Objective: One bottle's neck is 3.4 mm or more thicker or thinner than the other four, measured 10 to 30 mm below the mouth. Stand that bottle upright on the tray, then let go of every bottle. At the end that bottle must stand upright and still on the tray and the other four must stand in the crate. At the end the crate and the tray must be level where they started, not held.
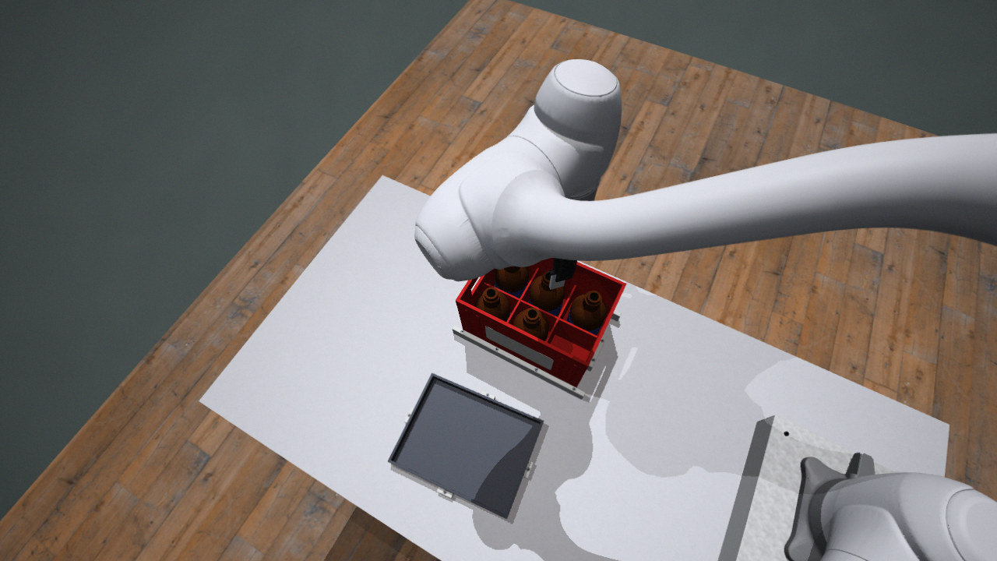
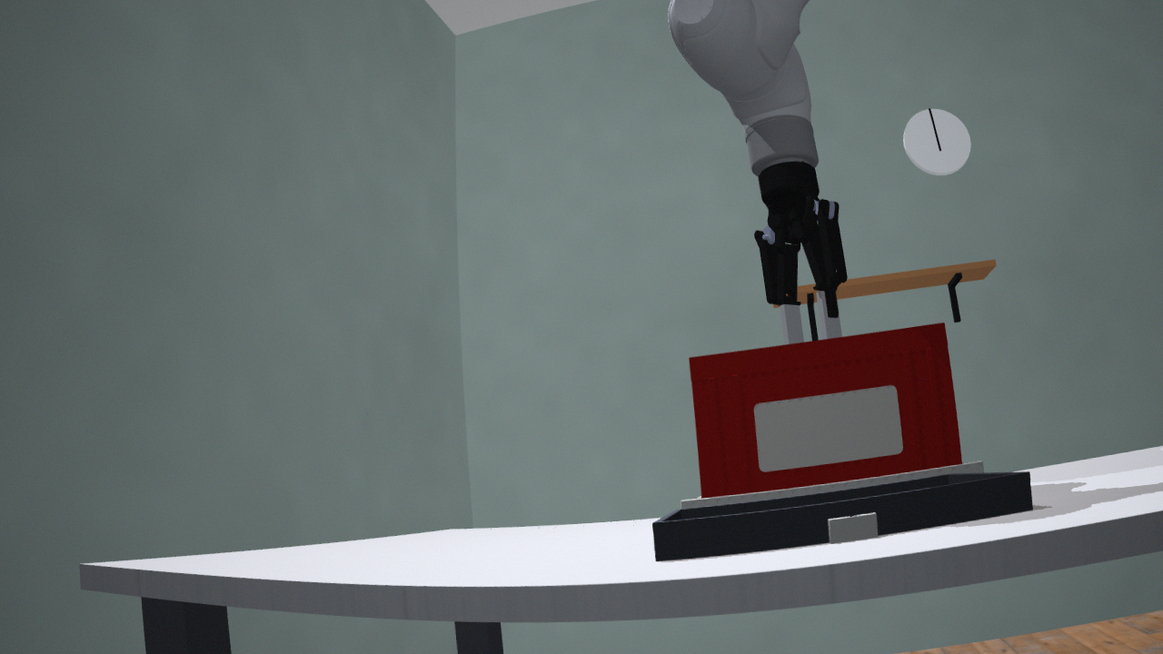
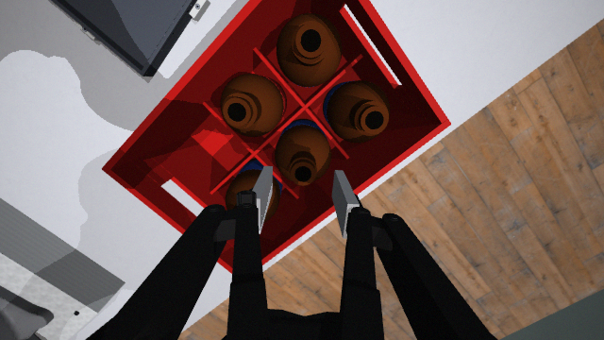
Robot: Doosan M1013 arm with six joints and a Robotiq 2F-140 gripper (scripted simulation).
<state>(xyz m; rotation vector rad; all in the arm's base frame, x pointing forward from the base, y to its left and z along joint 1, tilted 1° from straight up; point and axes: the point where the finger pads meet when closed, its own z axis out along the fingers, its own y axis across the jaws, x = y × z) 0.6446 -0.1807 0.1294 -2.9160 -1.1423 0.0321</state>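
The red crate (image 1: 473, 322) (image 2: 723, 439) (image 3: 208, 71) holds five upright brown bottles in six compartments. They are the back middle bottle (image 1: 544, 295) (image 3: 302, 144), back right bottle (image 1: 586, 312) (image 3: 249, 187), back left bottle (image 1: 512, 279) (image 3: 356, 101), front middle bottle (image 1: 531, 325) (image 3: 252, 99) and front left bottle (image 1: 493, 305) (image 3: 309, 66). The front right compartment is empty. My gripper (image 2: 810, 323) (image 3: 302, 181) is open and empty, its tips above the crate's rim, over the back middle bottle. The dark tray (image 1: 452, 439) (image 2: 748, 529) (image 3: 156, 28) is empty. Neck differences cannot be told.
Pale rails (image 1: 519, 366) (image 2: 894, 473) lie along the crate's foot, and small clips (image 1: 445, 493) (image 2: 852, 527) stand at the tray's sides. A wooden shelf (image 2: 910, 281) and a clock (image 2: 937, 141) are on the wall behind. The arm's base (image 1: 899, 516) stands at the table's right.
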